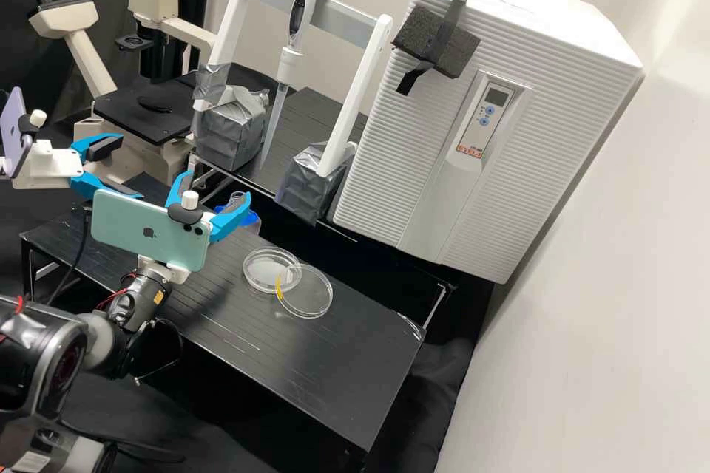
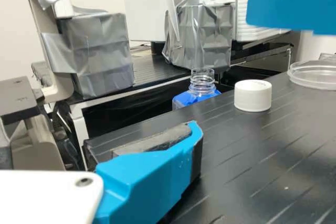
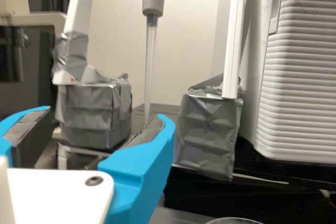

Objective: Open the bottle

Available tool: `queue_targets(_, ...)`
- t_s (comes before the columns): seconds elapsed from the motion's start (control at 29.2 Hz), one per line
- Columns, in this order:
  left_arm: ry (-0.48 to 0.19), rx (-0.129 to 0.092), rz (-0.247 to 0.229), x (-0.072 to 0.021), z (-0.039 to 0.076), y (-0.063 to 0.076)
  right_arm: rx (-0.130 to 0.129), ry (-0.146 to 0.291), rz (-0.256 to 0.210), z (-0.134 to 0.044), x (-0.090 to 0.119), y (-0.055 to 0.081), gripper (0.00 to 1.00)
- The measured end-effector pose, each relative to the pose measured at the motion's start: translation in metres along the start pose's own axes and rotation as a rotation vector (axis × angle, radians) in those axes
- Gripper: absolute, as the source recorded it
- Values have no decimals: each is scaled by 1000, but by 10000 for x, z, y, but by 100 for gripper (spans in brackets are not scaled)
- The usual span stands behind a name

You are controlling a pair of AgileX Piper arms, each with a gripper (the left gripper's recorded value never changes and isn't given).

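A small clear bottle (image 2: pixel 200 88) with blue liquid stands at the back edge of the black bench (image 1: pixel 333 362). Its threaded neck is bare. The white cap (image 2: pixel 253 95) sits upright on the bench just beside it. My left gripper (image 1: pixel 111 162) hangs open at the bench's far left, well short of the bottle, with one blue finger (image 2: pixel 152 174) close to the camera. My right gripper (image 1: pixel 218 196) (image 3: pixel 89 135) is open above the bottle's spot with nothing between its fingers. One of its fingers (image 2: pixel 294 9) crosses above the cap in the left wrist view.
Two clear petri dishes (image 1: pixel 272 268) (image 1: pixel 305 292) lie mid-bench. Behind stand a pipette (image 1: pixel 285 74) on a white frame with grey taped feet (image 1: pixel 229 126), a white ribbed machine (image 1: pixel 481 111) to the right, and a microscope (image 1: pixel 140 52) at the back left.
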Motion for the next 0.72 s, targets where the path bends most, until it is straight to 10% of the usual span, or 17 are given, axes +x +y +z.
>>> queue_targets(0.41, 67, 86, 23, -1, 43, -10, 42, 2, 11, 25, -2, 34, 100)
queue_targets(0.72, 132, 157, 153, -77, 120, 39, 42, 2, 11, 25, -2, 34, 100)
